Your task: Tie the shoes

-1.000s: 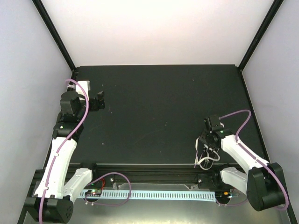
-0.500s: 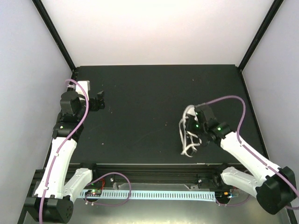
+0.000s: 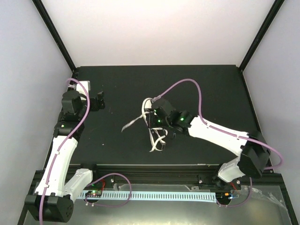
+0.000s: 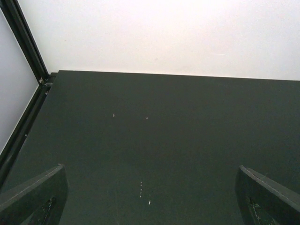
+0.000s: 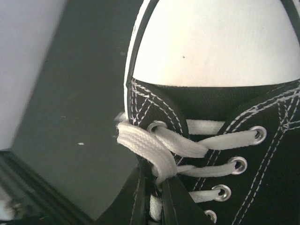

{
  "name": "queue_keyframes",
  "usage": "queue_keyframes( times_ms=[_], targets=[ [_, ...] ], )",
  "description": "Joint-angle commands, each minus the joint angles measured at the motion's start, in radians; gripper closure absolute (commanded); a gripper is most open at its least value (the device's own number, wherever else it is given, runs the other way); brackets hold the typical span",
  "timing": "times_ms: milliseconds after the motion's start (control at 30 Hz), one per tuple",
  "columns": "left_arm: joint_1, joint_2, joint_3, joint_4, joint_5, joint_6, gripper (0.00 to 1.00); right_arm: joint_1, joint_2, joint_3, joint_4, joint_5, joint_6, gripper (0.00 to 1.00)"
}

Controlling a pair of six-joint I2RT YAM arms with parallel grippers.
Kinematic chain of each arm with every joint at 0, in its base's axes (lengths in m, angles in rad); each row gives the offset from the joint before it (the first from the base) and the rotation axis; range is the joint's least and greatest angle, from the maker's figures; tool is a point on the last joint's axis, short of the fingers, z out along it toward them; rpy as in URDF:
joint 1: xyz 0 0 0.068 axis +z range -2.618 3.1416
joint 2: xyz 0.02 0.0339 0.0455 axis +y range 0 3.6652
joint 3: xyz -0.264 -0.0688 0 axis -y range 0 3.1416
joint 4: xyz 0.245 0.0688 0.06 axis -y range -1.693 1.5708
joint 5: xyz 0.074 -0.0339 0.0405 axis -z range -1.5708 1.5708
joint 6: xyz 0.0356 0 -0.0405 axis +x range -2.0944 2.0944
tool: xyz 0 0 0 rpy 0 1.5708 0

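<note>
1. Right gripper (image 5: 157, 206) has swung from the near right edge to the centre of the table (image 3: 211, 89). Its fingers (image 5: 180, 204) are narrow, pinching the white laces (image 5: 154, 150).
2. Sneaker (image 5: 206, 105) sits right against the fingers, and the laces trail near and left.
3. Left gripper (image 4: 150, 197) is spread wide at far left, well apart.

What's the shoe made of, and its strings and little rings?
The shoe looks like black woven cloth with white stitching. Its toe seems smooth matte rubber. The strings look like flat woven fabric. The rings shine like metal.
</note>
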Motion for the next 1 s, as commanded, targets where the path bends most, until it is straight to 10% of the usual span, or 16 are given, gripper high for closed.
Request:
queue_keyframes(
  times_ms=[0,333,433,567,767,967],
  targets=[
    [0.008,0.010,0.004,-0.001,-0.009,0.013,0.01,-0.011,0.070,-0.026,-0.026,0.100,0.031,0.99],
    [0.008,0.008,0.006,-0.004,0.007,0.011,0.01,-0.011,0.166,-0.142,-0.088,0.172,0.079,0.98],
    [0.008,0.006,0.004,0.000,0.007,0.011,0.01,-0.011,0.184,-0.130,-0.099,0.162,0.058,0.81],
    [0.009,0.017,0.005,-0.002,0.018,0.009,0.01,-0.012,0.144,-0.114,-0.144,0.210,0.027,0.30],
    [-0.032,0.043,-0.015,0.034,0.242,0.024,0.08,-0.098,-0.052,-0.188,-0.120,0.115,0.001,0.13],
    [-0.352,0.088,-0.057,0.015,0.282,-0.190,0.11,-0.280,-0.332,-0.350,-0.053,-0.017,-0.031,0.00]
  ],
)
